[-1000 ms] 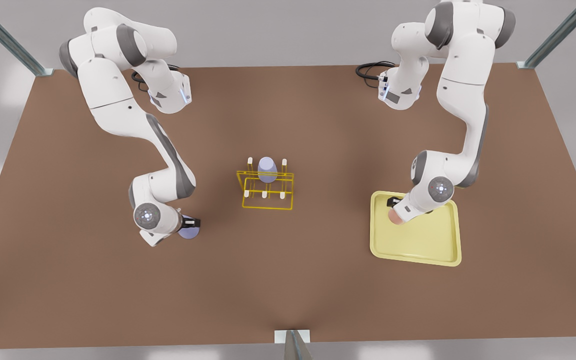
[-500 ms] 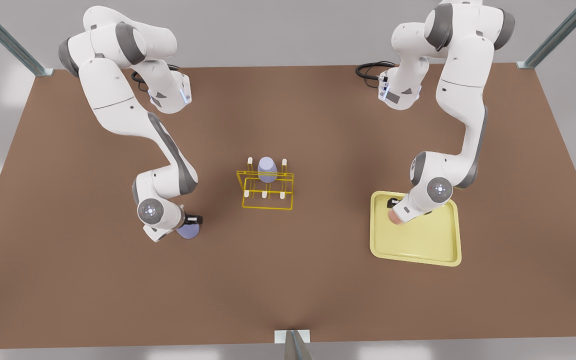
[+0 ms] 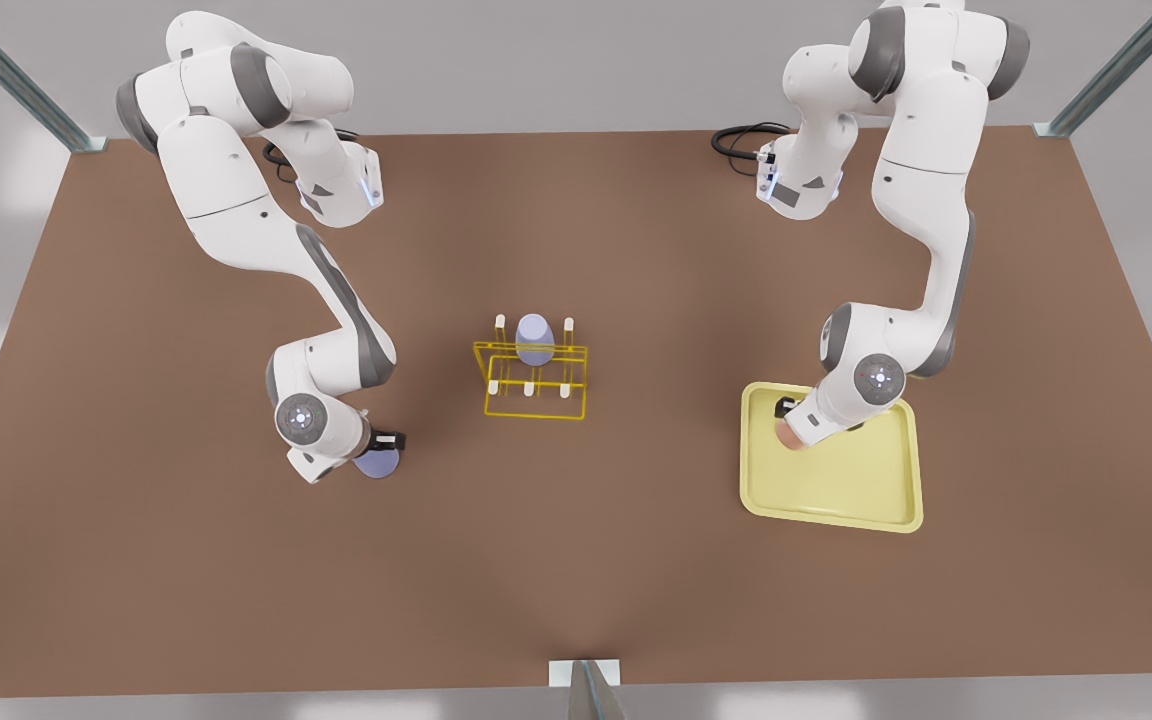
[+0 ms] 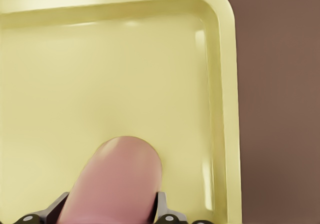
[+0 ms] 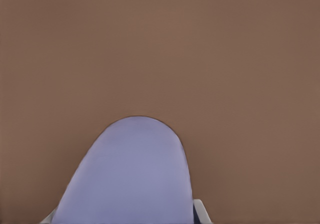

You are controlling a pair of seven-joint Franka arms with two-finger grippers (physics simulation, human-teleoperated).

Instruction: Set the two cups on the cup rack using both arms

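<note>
Both arms barely moved | lavender cup [image 3: 377,463] gripped | pink cup [image 3: 787,433] gripped

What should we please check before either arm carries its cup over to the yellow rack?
1. Left claw on the pink cup: ok, a finger sits on each side of the cup, over the tray.
2. Right claw on the lavender cup: ok, the cup sits between its fingers, above the brown table.
3. Firmness of both grips: cannot tell.
4. Free pegs on the rack: ok, several white-tipped pegs are bare.
5. Rack's back row: not ok, another lavender cup already sits on the middle peg.
6. Path from each arm to the rack: ok, only bare table between.
</note>
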